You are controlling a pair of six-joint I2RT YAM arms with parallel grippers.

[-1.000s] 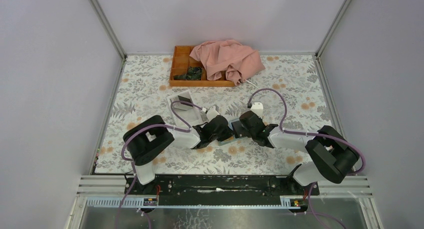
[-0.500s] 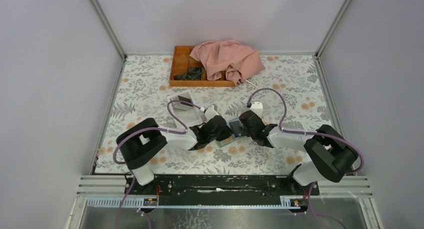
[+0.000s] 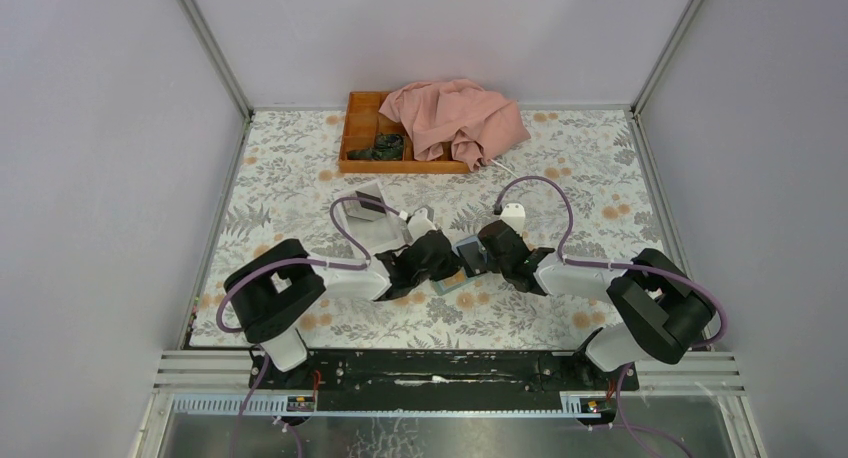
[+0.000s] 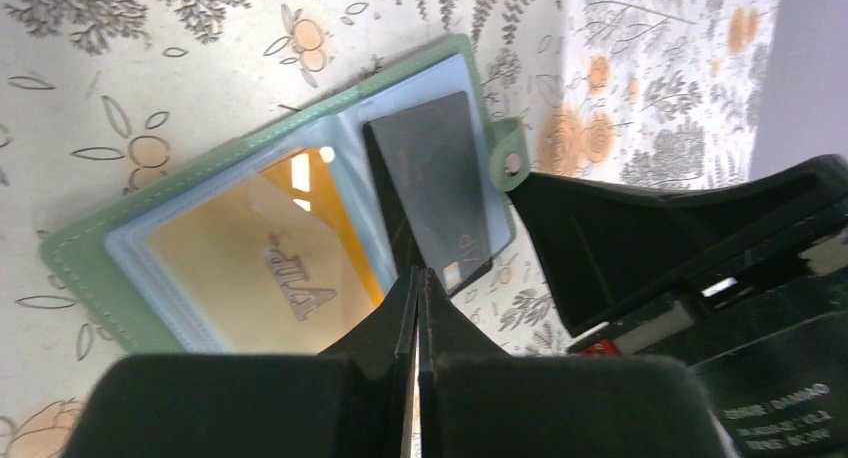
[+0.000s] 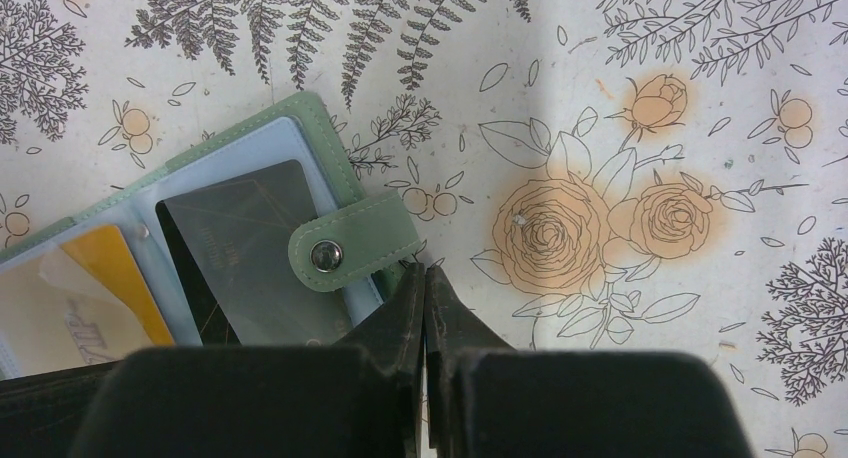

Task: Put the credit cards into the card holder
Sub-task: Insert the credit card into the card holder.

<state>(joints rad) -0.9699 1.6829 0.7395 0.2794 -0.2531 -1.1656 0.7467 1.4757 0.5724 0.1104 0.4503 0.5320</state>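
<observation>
The left gripper (image 4: 418,283) has its two fingers pressed tight together. Their tips sit at the bottom end of a dark grey card (image 4: 440,188). It is hard to tell if they pinch the card or only touch it.

The card holder (image 4: 75,266) lies open and flat on the flowery table (image 5: 650,78), in the middle between the two grippers. It is soft green outside, with pale blue see-through pockets inside. One pocket holds an orange card (image 4: 270,248) that says VIP. The grey card lies tilted on the other half, one end sticking out past the green edge. A green strap (image 5: 350,243) with a round metal snap lies over that half.

The right gripper (image 5: 427,283) is closed tight too and holds nothing. Its tips are just beside the strap's end.
</observation>
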